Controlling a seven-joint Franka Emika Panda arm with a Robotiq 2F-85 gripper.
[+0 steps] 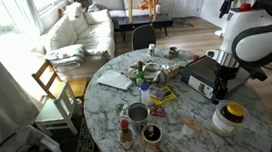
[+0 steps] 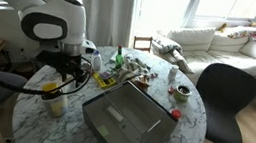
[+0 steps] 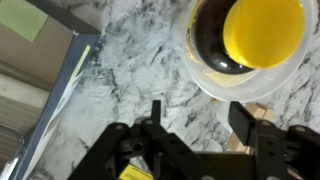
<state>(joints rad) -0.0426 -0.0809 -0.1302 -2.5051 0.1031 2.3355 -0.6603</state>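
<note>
Pincer (image 3: 197,118) just beside yellow-topped jar (image 3: 262,30)

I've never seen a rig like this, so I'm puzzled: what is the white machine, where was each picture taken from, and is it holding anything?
It is a white robot arm with two-fingered jaws at its tip. Two pictures come from cameras standing in the room; the third looks out from the arm's wrist. On the round marble table lie bottles, cups, a grey box and a yellow-lidded jar. The jaws hang open close to that jar, holding nothing.
</note>
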